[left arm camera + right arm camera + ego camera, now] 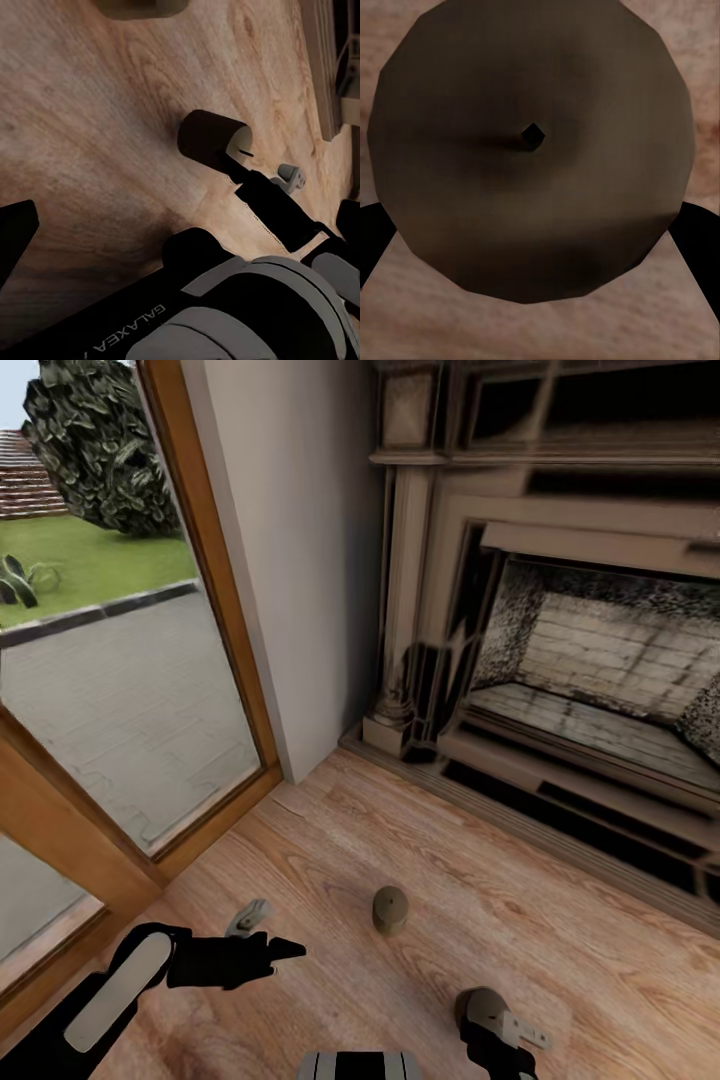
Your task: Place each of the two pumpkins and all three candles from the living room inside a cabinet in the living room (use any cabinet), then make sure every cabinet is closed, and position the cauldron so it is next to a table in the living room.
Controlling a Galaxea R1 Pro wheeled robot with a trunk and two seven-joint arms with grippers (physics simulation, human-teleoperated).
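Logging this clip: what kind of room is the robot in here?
Most likely a living room in a house: a pale stone fireplace with a brick-lined firebox, light wood plank flooring, and a tall wood-framed glass door onto a paved terrace and lawn. A small squat olive-brown candle stands on the floor.

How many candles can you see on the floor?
2. One candle stands on the wood floor before the fireplace. The other candle is nearer, between the right gripper's fingers. More may be hidden.
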